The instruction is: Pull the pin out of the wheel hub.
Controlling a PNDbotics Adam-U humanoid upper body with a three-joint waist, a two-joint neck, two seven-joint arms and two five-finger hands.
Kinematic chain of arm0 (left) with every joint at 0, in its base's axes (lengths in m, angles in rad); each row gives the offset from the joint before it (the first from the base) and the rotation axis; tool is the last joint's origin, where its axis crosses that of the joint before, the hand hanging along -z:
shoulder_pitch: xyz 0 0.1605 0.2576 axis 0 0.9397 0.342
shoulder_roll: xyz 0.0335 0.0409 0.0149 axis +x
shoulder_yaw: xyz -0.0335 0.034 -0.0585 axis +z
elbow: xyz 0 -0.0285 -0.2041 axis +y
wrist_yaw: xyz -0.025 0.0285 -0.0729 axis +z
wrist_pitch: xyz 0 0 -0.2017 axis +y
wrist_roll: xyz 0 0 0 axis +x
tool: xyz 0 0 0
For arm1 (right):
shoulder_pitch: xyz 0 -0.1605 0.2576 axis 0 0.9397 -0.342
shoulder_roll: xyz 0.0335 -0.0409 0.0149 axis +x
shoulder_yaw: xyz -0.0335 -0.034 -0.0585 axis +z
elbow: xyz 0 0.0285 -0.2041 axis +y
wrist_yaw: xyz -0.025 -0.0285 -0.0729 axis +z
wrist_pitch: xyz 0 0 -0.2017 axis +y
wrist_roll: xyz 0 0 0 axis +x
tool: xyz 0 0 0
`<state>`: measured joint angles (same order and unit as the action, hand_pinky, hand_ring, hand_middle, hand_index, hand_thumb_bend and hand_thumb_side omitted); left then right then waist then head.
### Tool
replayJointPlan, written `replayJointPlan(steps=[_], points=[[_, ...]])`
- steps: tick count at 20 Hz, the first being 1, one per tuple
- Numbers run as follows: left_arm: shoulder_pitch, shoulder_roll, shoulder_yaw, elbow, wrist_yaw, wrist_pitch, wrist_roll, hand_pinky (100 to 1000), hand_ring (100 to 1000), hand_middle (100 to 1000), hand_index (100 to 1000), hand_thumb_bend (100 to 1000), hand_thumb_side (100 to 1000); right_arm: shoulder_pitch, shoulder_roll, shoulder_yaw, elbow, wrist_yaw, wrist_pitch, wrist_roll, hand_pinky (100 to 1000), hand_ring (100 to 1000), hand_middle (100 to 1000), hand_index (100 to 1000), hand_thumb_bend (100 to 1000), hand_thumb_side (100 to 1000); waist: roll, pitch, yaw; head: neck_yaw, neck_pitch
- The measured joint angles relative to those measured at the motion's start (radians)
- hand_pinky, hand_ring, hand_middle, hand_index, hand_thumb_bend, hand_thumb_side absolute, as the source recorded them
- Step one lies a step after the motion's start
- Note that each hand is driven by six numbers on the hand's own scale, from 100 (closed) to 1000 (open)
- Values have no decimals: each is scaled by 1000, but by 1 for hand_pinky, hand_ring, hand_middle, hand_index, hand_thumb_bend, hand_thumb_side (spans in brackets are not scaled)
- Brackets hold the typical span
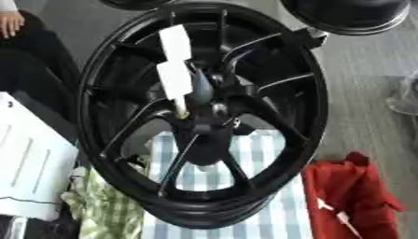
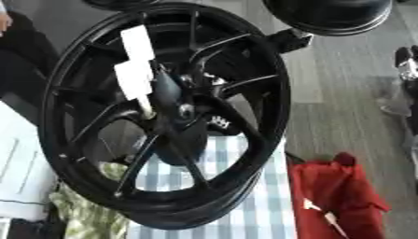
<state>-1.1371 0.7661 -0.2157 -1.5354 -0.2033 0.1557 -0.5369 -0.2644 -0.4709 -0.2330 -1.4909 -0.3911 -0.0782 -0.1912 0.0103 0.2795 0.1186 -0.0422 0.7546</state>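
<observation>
A blue-and-white checked cloth (image 1: pixel 261 163) lies at the lower middle, with a green checked cloth (image 1: pixel 106 205) just left of it. A red bag (image 1: pixel 351 196) sits lower right. A white board (image 1: pixel 32 158) lies at the left edge.

- Grey wood-grain floor (image 1: pixel 367 70) runs along the right side.
- Blue-and-white checked cloth (image 1: pixel 261 219) below.
- Red bag (image 1: pixel 347 196) — lower right.
- White panel (image 1: pixel 29 154) at left.
</observation>
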Motion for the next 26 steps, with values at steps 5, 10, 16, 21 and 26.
replayJointPlan(steps=[5, 10, 16, 21, 26], points=[[-26, 0, -45, -2, -26, 16, -77, 759, 774, 729, 828, 336, 549, 0, 0, 0, 0, 0, 2, 2, 956, 827, 825, 802, 338, 374, 4, 0, 0, -4, 0], [-75, -20, -97, 37, -53, 53, -177, 781, 795, 752, 845, 370, 542, 0, 0, 1, 0, 0, 3, 3, 956, 827, 825, 802, 337, 375, 6, 0, -1, -5, 0], [-117, -64, -131, 64, -74, 84, -248, 796, 807, 763, 853, 416, 555, 0, 0, 6, 0, 0, 4, 4, 956, 827, 825, 802, 336, 375, 11, -3, -3, -8, 0], [-126, -78, -142, 74, -89, 95, -267, 807, 812, 765, 850, 495, 573, 0, 0, 6, 0, 0, 5, 5, 956, 827, 825, 802, 333, 377, 11, -3, -3, -10, 0], [-159, -117, -177, 94, -125, 112, -289, 806, 808, 759, 844, 501, 567, 1, 0, 6, 0, 0, 6, 7, 956, 827, 825, 802, 332, 378, 10, -3, -3, -10, -1]])
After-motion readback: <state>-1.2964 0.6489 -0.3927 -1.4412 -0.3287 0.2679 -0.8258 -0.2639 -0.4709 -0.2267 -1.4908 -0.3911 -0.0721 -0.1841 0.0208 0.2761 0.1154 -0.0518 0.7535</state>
